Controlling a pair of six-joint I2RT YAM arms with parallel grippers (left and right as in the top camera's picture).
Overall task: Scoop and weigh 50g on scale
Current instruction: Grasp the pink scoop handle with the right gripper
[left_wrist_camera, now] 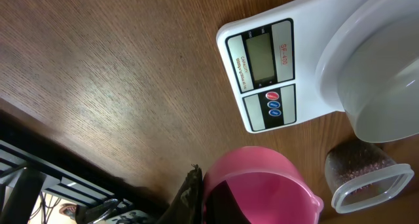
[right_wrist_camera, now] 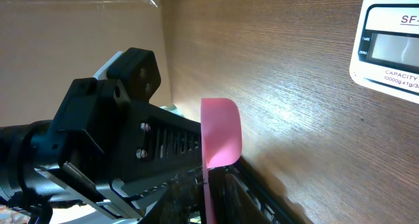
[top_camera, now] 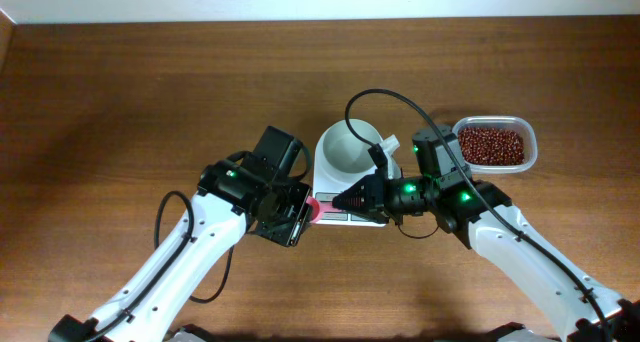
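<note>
- The left claw (top_camera: 303,212) is pressed together on a pink scoop (left_wrist_camera: 262,181), with one dark finger inside its cup, low in the middle of the overhead frame.
- The right claw (top_camera: 345,198) points left at the same scoop, its tips by the scoop's thin edge; I cannot tell whether it is pinching.
- Just above both claws in that frame sits the scale (left_wrist_camera: 262,73), with a white bowl (top_camera: 345,147) on top.
- The beans (top_camera: 490,144) lie in a clear tub (top_camera: 530,152) right of centre, near the scale, on the wooden table (top_camera: 120,102).
</note>
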